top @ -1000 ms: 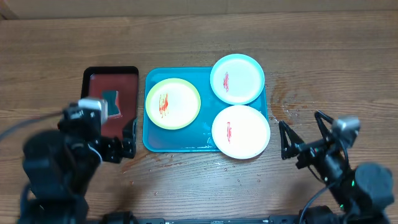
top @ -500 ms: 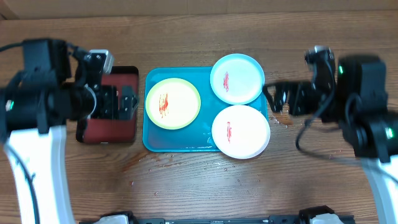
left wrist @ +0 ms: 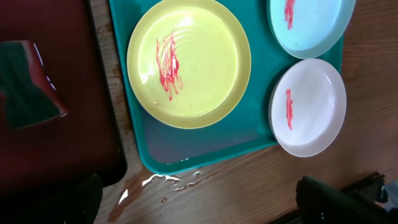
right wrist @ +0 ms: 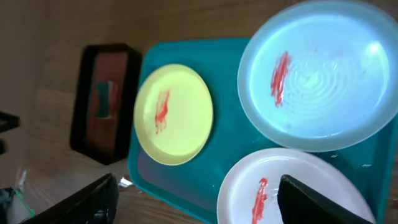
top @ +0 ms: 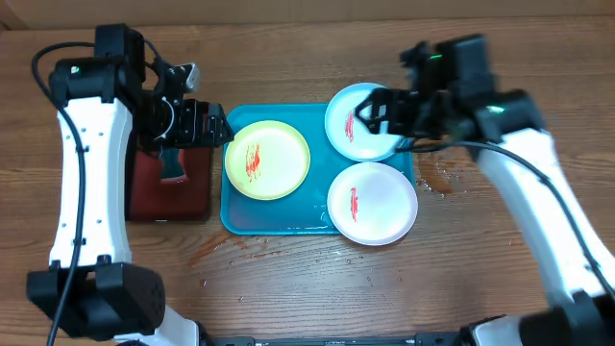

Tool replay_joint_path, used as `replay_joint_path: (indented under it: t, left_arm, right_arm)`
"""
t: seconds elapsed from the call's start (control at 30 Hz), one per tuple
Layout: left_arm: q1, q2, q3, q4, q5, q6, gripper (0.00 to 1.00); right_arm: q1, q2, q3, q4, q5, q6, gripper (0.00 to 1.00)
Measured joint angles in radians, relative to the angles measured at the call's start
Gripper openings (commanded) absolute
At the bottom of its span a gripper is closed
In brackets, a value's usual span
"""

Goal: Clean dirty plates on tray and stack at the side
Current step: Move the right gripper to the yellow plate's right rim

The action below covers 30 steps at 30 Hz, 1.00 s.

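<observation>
The turquoise tray (top: 317,219) holds three plates with red smears: a yellow-green plate (top: 267,160) on the left, a cyan plate (top: 384,130) at the back right and a white plate (top: 372,203) at the front right, overhanging the rim. My left gripper (top: 213,127) is open and empty above the tray's left edge. My right gripper (top: 365,113) is open and empty above the cyan plate. The left wrist view shows the yellow-green plate (left wrist: 188,62), the cyan plate (left wrist: 311,25) and the white plate (left wrist: 308,107). The right wrist view shows the cyan plate (right wrist: 317,74), the yellow-green plate (right wrist: 174,114) and the white plate (right wrist: 273,193).
A black-rimmed dark red tray (top: 154,197) lies left of the turquoise tray, with a dark green sponge (top: 174,165) on it. Water spots lie on the wood in front of the tray (top: 240,240) and to its right (top: 442,175).
Both arms have swung up from the front of the table toward the back. The left gripper now hangs by the tray's left edge, the right over the cyan plate. The plates have not moved.
</observation>
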Motion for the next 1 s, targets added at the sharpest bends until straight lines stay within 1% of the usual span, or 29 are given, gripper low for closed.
replay_joint_path:
  t: [0.1, 0.23, 0.3, 0.4, 0.47, 0.57, 0.8, 0.93, 1.0]
  left_arm:
    - [0.000, 0.001, 0.010, -0.001, -0.072, -0.048, 0.97]
    - [0.000, 0.001, 0.051, 0.003, -0.272, -0.162, 1.00]
    - [0.000, 0.001, 0.061, 0.011, -0.358, -0.209, 1.00]
    - [0.000, 0.001, 0.063, 0.034, -0.448, -0.251, 1.00]
    - [0.000, 0.001, 0.064, 0.047, -0.475, -0.264, 1.00]
    - [0.000, 0.001, 0.064, 0.049, -0.499, -0.281, 1.00]
    - [0.000, 0.001, 0.064, 0.054, -0.517, -0.288, 1.00]
    - [0.000, 0.001, 0.064, 0.058, -0.517, -0.288, 1.00]
    - [0.000, 0.001, 0.064, 0.060, -0.520, -0.288, 1.00]
  right_arm:
    - [0.069, 0.083, 0.000, 0.024, 0.061, 0.061, 0.71]
    - [0.138, 0.173, 0.000, 0.072, 0.131, 0.143, 0.61]
    - [0.167, 0.216, 0.000, 0.110, 0.164, 0.177, 0.57]
    - [0.204, 0.271, 0.000, 0.161, 0.212, 0.214, 0.51]
    - [0.225, 0.301, 0.000, 0.193, 0.244, 0.230, 0.46]
    - [0.254, 0.347, 0.000, 0.233, 0.284, 0.248, 0.44]
    - [0.304, 0.451, 0.000, 0.262, 0.318, 0.259, 0.40]
    - [0.323, 0.499, 0.000, 0.272, 0.329, 0.262, 0.34]
    - [0.329, 0.513, 0.000, 0.281, 0.333, 0.263, 0.32]
